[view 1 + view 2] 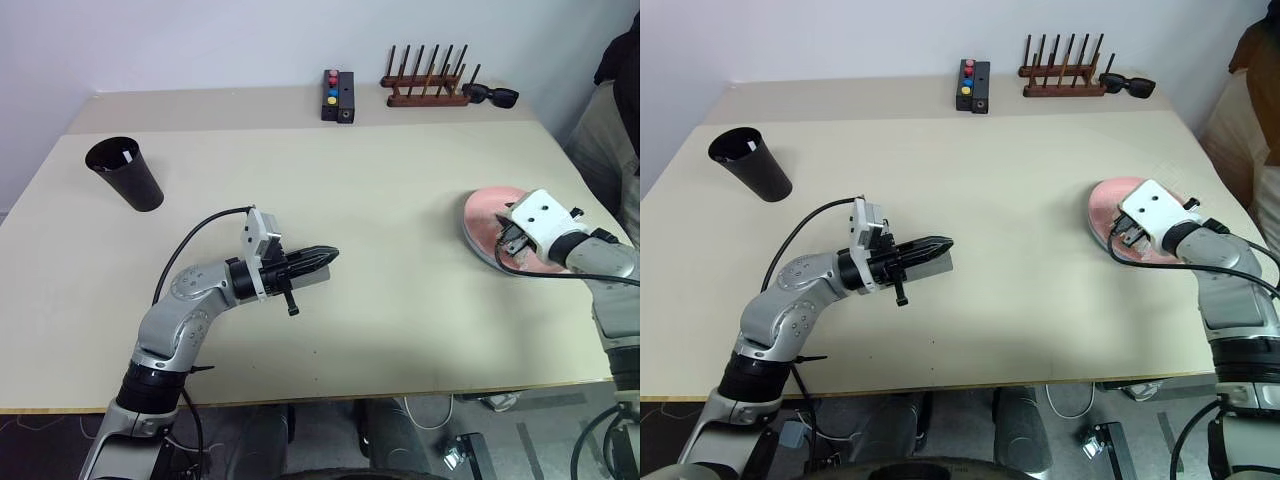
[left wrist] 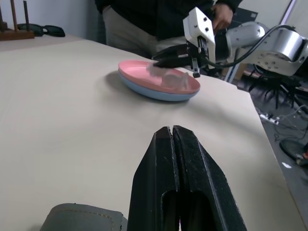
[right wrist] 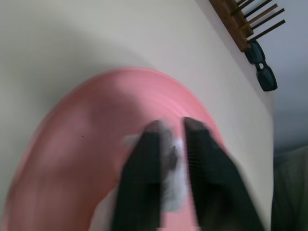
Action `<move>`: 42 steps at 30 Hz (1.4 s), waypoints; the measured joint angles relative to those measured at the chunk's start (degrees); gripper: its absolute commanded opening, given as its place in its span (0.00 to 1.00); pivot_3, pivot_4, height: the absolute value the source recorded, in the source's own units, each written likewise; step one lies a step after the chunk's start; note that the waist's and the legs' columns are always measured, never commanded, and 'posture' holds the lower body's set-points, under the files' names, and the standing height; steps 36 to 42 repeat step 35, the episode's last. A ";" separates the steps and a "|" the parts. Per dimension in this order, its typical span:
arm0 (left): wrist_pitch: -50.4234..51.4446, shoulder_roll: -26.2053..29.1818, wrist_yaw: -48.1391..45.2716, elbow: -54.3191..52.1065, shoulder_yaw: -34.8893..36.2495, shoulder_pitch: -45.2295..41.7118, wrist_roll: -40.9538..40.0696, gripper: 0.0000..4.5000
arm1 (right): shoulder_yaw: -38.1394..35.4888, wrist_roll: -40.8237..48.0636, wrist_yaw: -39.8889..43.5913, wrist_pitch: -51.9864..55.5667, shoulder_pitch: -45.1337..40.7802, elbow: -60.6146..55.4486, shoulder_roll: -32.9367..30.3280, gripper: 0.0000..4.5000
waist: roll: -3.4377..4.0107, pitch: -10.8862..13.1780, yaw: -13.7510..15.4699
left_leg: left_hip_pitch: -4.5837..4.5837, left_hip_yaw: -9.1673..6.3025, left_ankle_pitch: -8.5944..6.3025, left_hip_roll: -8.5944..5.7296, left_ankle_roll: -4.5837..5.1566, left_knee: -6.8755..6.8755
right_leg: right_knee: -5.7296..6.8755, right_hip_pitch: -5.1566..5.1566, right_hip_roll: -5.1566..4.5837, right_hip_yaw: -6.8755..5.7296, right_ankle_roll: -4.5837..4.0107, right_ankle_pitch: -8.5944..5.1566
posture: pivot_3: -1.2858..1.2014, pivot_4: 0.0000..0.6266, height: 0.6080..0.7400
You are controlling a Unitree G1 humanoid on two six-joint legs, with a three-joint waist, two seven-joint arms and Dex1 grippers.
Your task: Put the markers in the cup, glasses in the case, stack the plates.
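- Left gripper (image 2: 172, 131): fingers pressed together, empty, level above the tabletop's (image 1: 380, 200) front-left part.
- Right gripper (image 3: 169, 126): fingers slightly parted, empty, over the pink plate (image 2: 144, 73) stacked on the blue plate (image 2: 151, 91) near the right edge.

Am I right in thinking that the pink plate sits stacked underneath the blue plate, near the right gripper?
Not quite: the order is reversed. The left wrist view shows the pink plate lying on top of the blue plate, near the right gripper.
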 measured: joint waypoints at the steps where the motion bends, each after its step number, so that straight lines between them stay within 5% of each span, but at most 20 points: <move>1: -0.08 0.01 0.38 0.00 0.05 0.05 0.19 0.00 | 0.01 -0.38 -0.68 -0.46 -0.62 0.36 0.01 0.61 | 0.00 0.00 0.00 | 0.00 0.00 0.00 0.00 0.00 0.00 | 0.00 0.00 0.00 0.00 0.00 0.00 | 0.52 0.24 0.99; 7: -3.88 0.30 5.95 0.52 4.22 0.44 2.97 0.00 | -0.04 1.63 -1.41 -3.92 -5.65 0.73 2.77 0.61 | 0.00 0.00 -0.25 | 0.04 -0.01 0.00 0.02 0.00 -0.05 | 0.01 0.00 0.02 0.00 0.00 0.00 | 0.52 0.24 0.99; 20: -9.86 11.17 14.40 2.71 26.75 16.79 6.94 0.00 | 0.70 20.23 17.05 2.65 -1.92 -7.41 7.87 0.61 | 0.01 0.02 0.15 | 0.00 -0.03 -0.01 0.02 0.01 -0.01 | -0.01 0.00 0.00 -0.01 0.01 -0.02 | 0.52 0.24 0.99; 42: -10.83 10.69 17.75 -0.67 28.83 21.27 6.84 0.00 | 2.87 19.01 18.99 0.34 -5.50 -0.93 9.82 0.61 | 0.01 0.02 0.02 | -0.01 -0.01 -0.02 0.03 0.00 -0.07 | 0.00 -0.06 -0.01 -0.01 0.00 -0.01 | 0.52 0.24 0.99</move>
